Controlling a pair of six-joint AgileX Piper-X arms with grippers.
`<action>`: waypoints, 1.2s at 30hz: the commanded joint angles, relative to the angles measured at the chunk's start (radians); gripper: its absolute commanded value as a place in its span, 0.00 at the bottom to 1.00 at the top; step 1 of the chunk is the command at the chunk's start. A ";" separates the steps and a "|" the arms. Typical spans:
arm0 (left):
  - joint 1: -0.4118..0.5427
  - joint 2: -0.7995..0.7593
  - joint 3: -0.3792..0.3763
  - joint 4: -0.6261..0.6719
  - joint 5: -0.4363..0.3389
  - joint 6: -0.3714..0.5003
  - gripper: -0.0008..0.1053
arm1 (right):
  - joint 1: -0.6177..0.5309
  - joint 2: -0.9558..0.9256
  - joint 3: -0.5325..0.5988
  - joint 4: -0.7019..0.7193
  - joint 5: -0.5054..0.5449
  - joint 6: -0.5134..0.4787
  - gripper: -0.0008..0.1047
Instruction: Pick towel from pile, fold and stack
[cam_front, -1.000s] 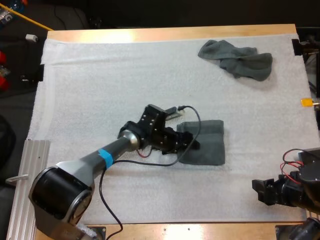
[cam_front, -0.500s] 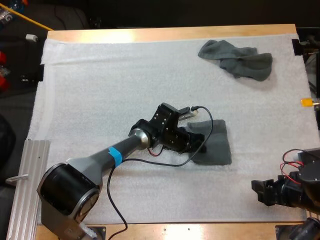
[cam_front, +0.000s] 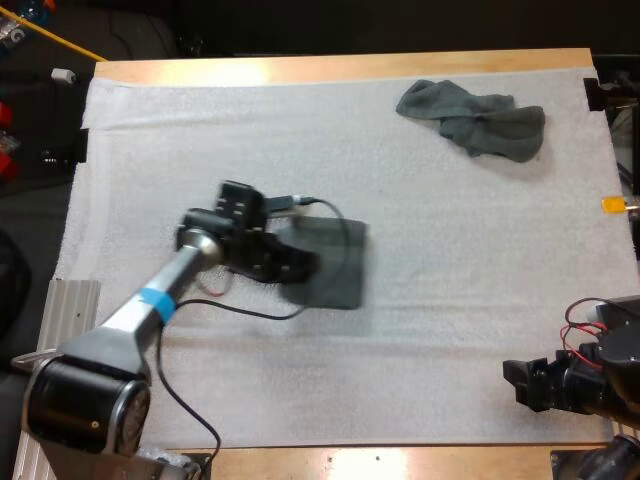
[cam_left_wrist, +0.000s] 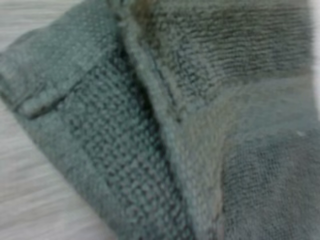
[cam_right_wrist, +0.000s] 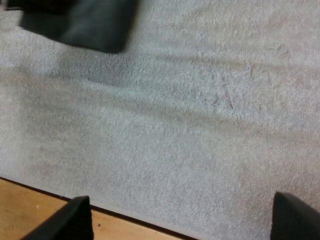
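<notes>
High view: the folded towel is being carried leftward just over the white mat, a little left of the mat's middle, with the left gripper at its left edge.
Left wrist view: the folded towel's layers and a turned hem sit close under the camera; this gripper is pinching the cloth.
Right gripper: spread wide, holding nothing, over bare mat near the table's near edge.
Pile: one crumpled towel near the mat's far right corner, well apart from the folded towel.
Handling: probably light, soft and limp; the terry weave should give grip, but the layers may slide apart.
Where to hold: the folded edge, pinching all layers together.
</notes>
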 joint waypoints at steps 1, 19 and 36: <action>0.042 -0.018 -0.006 0.069 -0.078 0.075 0.01 | 0.001 -0.001 -0.007 0.001 -0.003 -0.006 0.67; 0.399 -0.034 -0.034 0.244 -0.543 0.271 0.01 | 0.001 -0.001 -0.007 0.001 -0.012 -0.005 0.67; 0.402 -0.053 -0.064 0.255 -0.638 0.271 0.67 | 0.001 -0.001 -0.007 0.001 -0.012 -0.005 0.67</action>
